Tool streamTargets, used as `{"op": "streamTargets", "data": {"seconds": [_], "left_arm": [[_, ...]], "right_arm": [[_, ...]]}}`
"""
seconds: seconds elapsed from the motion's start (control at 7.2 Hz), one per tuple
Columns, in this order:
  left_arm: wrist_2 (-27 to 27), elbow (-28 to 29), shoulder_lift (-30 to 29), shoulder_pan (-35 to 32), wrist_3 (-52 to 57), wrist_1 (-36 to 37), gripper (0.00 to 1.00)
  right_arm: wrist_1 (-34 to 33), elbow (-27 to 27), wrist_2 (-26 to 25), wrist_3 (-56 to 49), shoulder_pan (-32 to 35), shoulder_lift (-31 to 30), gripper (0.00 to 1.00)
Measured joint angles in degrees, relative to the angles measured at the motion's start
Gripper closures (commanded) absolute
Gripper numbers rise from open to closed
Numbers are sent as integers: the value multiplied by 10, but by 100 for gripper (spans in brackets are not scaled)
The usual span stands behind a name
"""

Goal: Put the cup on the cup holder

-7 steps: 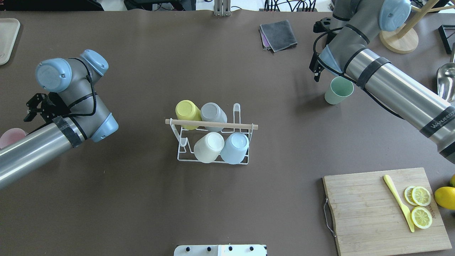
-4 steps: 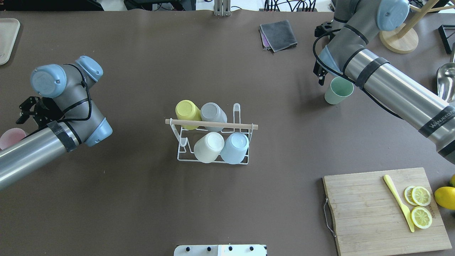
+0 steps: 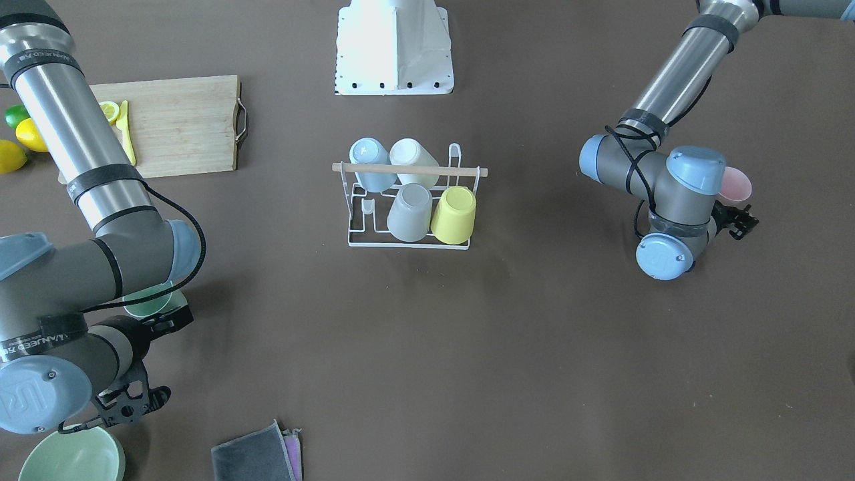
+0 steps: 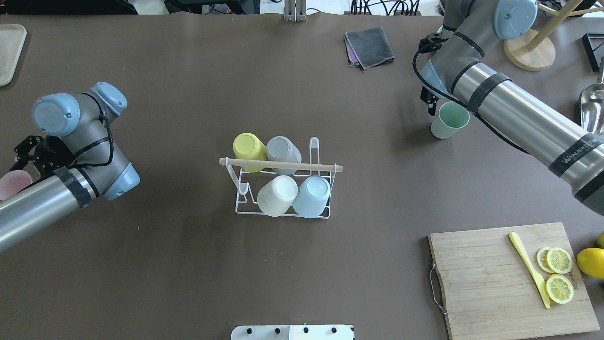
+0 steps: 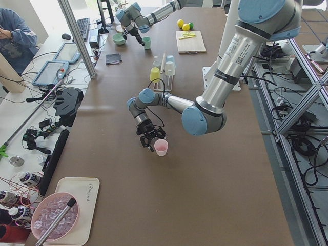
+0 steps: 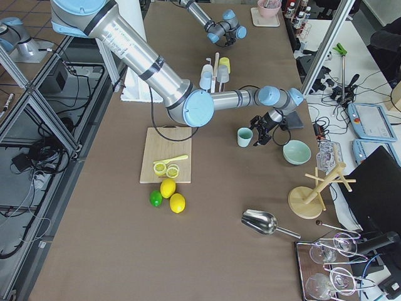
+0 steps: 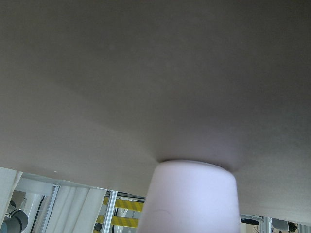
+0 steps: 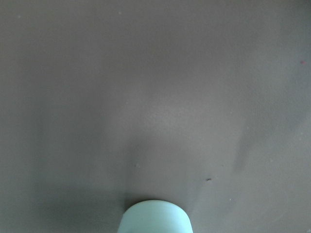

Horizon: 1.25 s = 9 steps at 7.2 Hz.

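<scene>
The cup holder point(image 4: 244, 204), a white wire rack with a wooden rod point(image 4: 281, 165) across its top, stands mid-table. It holds yellow, grey, cream and blue cups upside down. A pink cup point(image 4: 13, 183) stands upright at the left edge. My left gripper point(image 4: 21, 158) is low beside it, open, and the cup fills the bottom of the left wrist view point(image 7: 189, 199). A green cup point(image 4: 449, 120) stands upright at the back right. My right gripper point(image 4: 430, 103) is open just beyond it, apart from it. The cup shows at the bottom of the right wrist view point(image 8: 154, 217).
A cutting board point(image 4: 490, 293) with lemon slices and a yellow knife lies at the front right, with lemons beside it. A grey cloth point(image 4: 369, 46), a wooden stand point(image 4: 528, 53) and a metal scoop point(image 4: 592, 106) are at the back right. A green bowl point(image 3: 70, 457) sits beyond the right arm.
My left arm has swung left, bringing its gripper closer to the pink cup. My right gripper has moved toward the green cup. The rack and its cups have not moved.
</scene>
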Motion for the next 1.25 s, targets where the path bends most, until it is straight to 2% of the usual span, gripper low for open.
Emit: {"op": "streamTargets", "data": {"seconds": [0.14,0.28,0.69,0.83,0.97,1.11,1.25], "left_arm": [[-5,0,7,-1,0,0,25],[-10,0,13,-1,1,1,30],[-14,1,21,-4,0,2,82],[-15,-2,22,-14,0,2,89],[-21,-12,24,-36,0,-3,90],[-42,-41,30,-62,0,-26,90],[-92,-86,43,-85,-1,-61,90]], "right_arm": [[0,-19,-2,-9,0,11,0],[0,-34,-2,-17,-1,17,0],[0,-98,0,-47,-2,43,0],[0,-108,2,-52,-1,47,0],[1,-119,4,-59,-1,48,0],[1,-129,6,-65,-1,49,0],[1,-137,10,-68,-2,50,0]]}}
